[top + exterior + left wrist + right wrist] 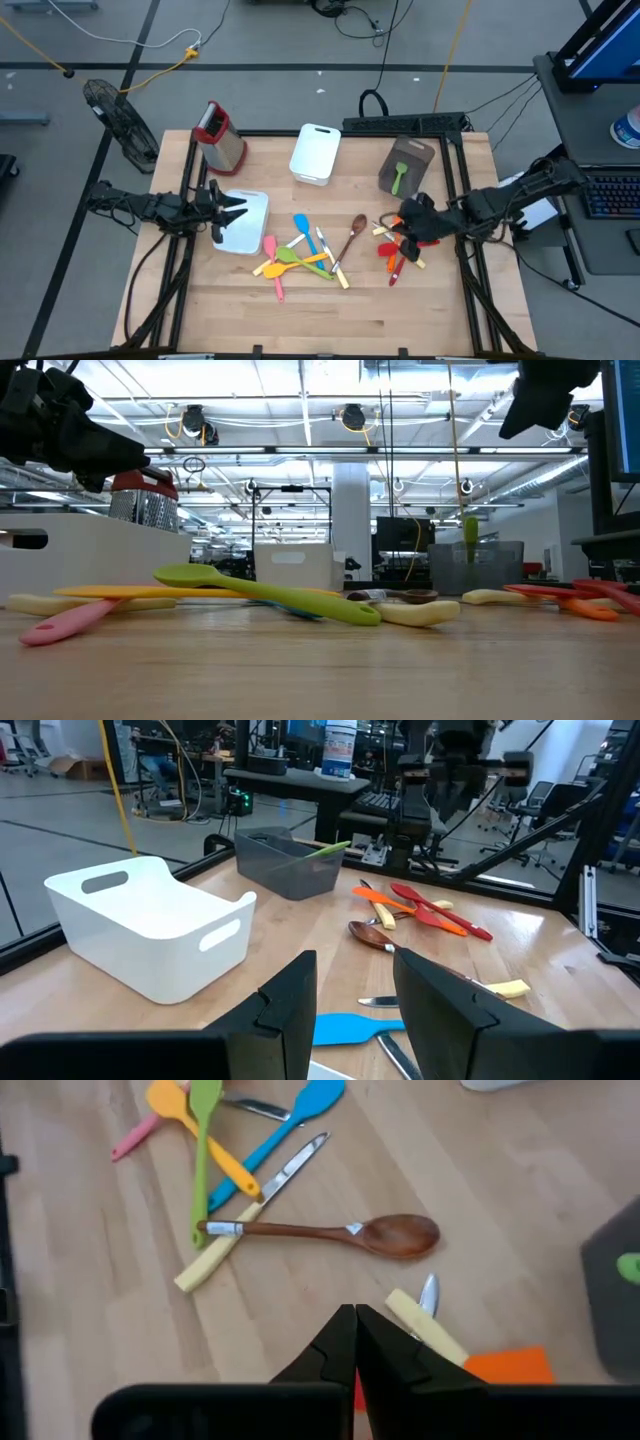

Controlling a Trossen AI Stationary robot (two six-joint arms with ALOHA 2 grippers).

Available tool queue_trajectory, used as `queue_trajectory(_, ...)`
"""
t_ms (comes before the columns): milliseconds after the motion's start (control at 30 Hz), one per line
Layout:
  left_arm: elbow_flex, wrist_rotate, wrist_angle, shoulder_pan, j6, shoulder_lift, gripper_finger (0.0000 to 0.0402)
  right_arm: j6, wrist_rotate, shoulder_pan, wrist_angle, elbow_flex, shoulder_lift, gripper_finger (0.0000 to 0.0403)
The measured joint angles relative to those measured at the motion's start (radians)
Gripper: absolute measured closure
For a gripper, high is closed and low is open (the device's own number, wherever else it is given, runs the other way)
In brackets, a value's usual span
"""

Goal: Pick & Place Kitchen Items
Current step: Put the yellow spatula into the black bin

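A loose pile of utensils lies mid-table: a blue spatula [302,228], green [290,256], yellow and pink [273,265] ones, a brown wooden spoon [353,236] and cream-handled cutlery [335,262]. Red and orange utensils [395,250] lie to their right. My left gripper [238,212] is open and empty above a white tray [250,235] on the left. My right gripper [397,222] is shut and empty, raised above the red and orange utensils. In the right wrist view its shut tips [355,1312] point down near the wooden spoon [340,1233].
A second white tray [316,152] stands at the far centre. A grey bin [405,165] holding a green utensil stands at the far right. A metal grater with a red top [218,135] stands at the far left. Bare wood runs along the near edge.
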Motion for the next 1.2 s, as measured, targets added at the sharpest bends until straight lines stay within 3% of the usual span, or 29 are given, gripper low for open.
queue_trajectory(333, 0.0, -0.031, 0.047, 0.0, 0.0, 0.0, 0.0261, -0.015, 0.035, 0.135, 0.254, -0.22, -0.09, 0.0401)
queue_trajectory(733, 0.0, -0.032, 0.08, 0.0, -0.028, 0.0, 0.0261, -0.054, 0.038, 0.163, 0.506, -0.457, -0.304, 0.0401)
queue_trajectory(1000, 0.0, -0.034, 0.082, 0.0, -0.094, 0.026, 0.0261, -0.131, 0.055, 0.163, 0.584, -0.51, -0.401, 0.0401)
queue_trajectory(1200, 0.0, -0.042, 0.146, 0.0, -0.072, 0.124, 0.0261, -0.172, 0.087, 0.162, 0.62, -0.527, -0.444, 0.0402)
